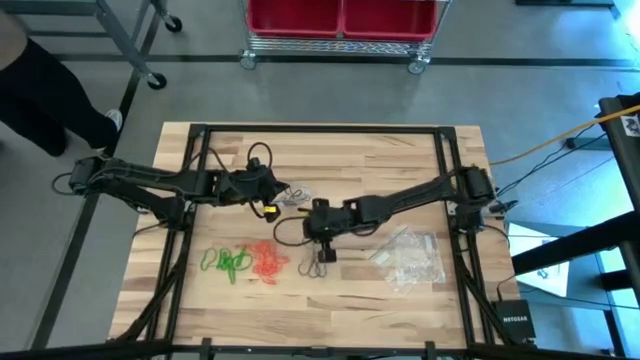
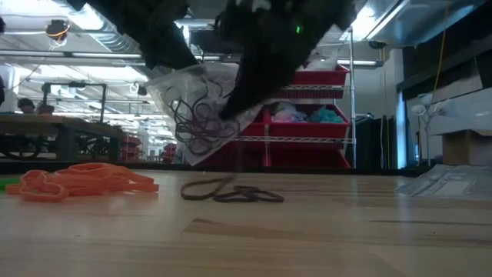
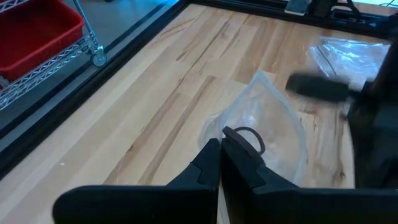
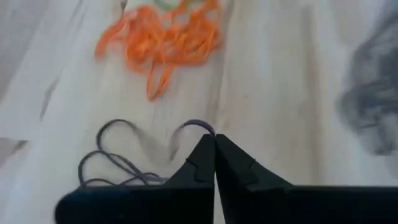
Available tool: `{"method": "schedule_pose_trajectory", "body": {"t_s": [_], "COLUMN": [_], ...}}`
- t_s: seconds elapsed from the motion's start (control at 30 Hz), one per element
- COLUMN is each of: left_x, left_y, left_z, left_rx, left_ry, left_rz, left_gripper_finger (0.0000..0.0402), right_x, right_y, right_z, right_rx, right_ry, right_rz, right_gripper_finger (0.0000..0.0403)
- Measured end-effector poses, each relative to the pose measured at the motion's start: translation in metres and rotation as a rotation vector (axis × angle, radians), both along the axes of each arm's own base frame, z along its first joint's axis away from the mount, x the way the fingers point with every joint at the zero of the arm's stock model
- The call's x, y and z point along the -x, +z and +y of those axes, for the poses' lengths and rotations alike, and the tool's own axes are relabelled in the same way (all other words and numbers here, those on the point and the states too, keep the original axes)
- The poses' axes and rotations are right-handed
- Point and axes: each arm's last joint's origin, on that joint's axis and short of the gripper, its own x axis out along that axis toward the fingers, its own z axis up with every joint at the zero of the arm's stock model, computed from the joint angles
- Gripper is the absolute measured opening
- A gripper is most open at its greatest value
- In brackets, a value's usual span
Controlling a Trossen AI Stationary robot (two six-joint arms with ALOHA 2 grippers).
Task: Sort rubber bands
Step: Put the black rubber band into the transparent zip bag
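Three heaps of rubber bands lie on the wooden table: green [image 1: 228, 262], orange [image 1: 267, 260] [image 4: 163, 38] and black [image 1: 318, 270] [image 2: 232, 192]. My left gripper [image 1: 284, 190] [image 3: 219, 146] is shut on a clear plastic bag [image 2: 192, 104] held above the table, with several black bands inside it. My right gripper [image 1: 322, 256] [image 4: 214, 140] hangs just over the black heap, shut, with a black band [image 4: 198, 124] at its fingertips. My left gripper pinches an edge of the clear bag [image 3: 231, 138] between its two fingers, slanting down from the table's left. The bag hangs clear of the table, and a black band [image 3: 249, 138] shows inside it by the fingertips. My right gripper pinches one black band's loop [image 4: 202, 126] at its fingertips, slanting down from the table's right. The band runs down toward the black heap [image 4: 115, 165] on the table; the picture is blurred there.
More clear plastic bags [image 1: 410, 262] lie at the table's right. Beyond the far edge stands a wire cart with red bins [image 1: 345, 20]. A person's leg [image 1: 40, 90] shows past the table's far left corner.
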Motion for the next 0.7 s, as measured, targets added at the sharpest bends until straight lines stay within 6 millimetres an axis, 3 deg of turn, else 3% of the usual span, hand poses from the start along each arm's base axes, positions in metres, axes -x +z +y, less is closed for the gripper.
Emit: {"method": "schedule_pose_trajectory", "body": {"t_s": [0.2,0.4,0.7], "left_x": [0.0,0.0,0.0], "left_y": [0.0,0.0,0.0], "left_z": [0.0,0.0,0.0], "left_rx": [0.0,0.0,0.0], "left_ry": [0.0,0.0,0.001], "left_rz": [0.0,0.0,0.0], "left_gripper_finger": [0.0,0.0,0.0], "right_x": [0.015,0.024,0.021], "right_y": [0.054,0.091,0.123], "right_z": [-0.007,-0.03,-0.06], "right_rx": [0.052,0.057,0.041], "right_ry": [-0.047,-0.13,-0.218], "right_rz": [-0.159,-0.309,-0.561], "right_gripper_finger": [0.0001,0.0001,0.0]}}
